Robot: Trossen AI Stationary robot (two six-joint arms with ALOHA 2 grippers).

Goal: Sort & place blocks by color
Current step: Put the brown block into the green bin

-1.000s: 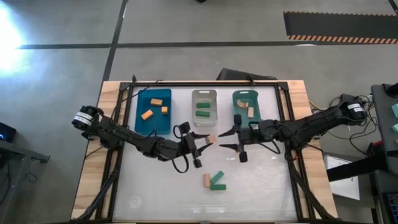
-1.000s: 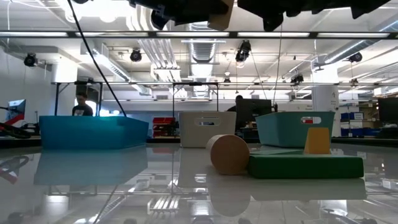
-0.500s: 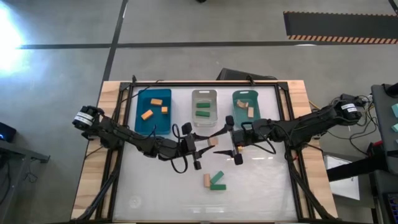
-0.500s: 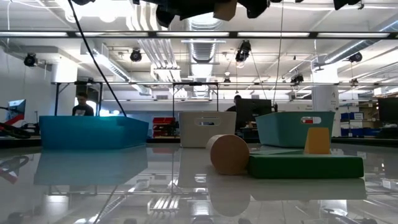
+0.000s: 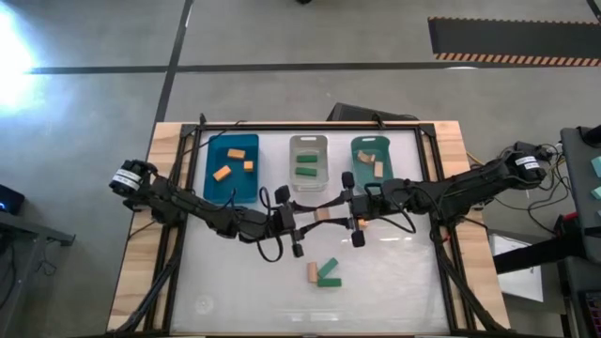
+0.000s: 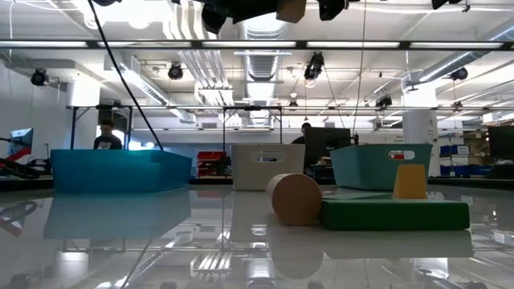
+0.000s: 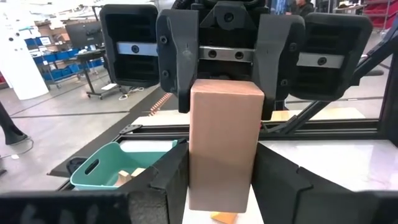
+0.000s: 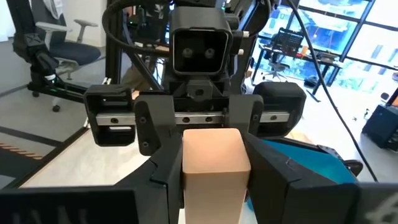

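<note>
A pale tan block hangs in the air over the table's middle, between my two grippers. My left gripper comes from the table's left and is shut on one end. My right gripper comes from the right and is shut on the other end. On the table near the front, a tan block and a green block lie side by side. An orange block stands behind the green one. My left gripper pinches the tan block's near end between its two fingers, which lie level along the block's side faces. The block sits level, clear of the table. My right gripper pinches the block's opposite end between its two fingers, level, coming from the table's right. Its fingers flank the block's far end in the left wrist view.
Three bins stand in a row at the far side: a blue bin with orange blocks, a clear bin with green blocks, and a teal bin with tan blocks. The white table is bare at the front left.
My right gripper has moved toward the table's left, up to the tan block. It then shut on the block's free end. My left gripper has kept its hold in place.
</note>
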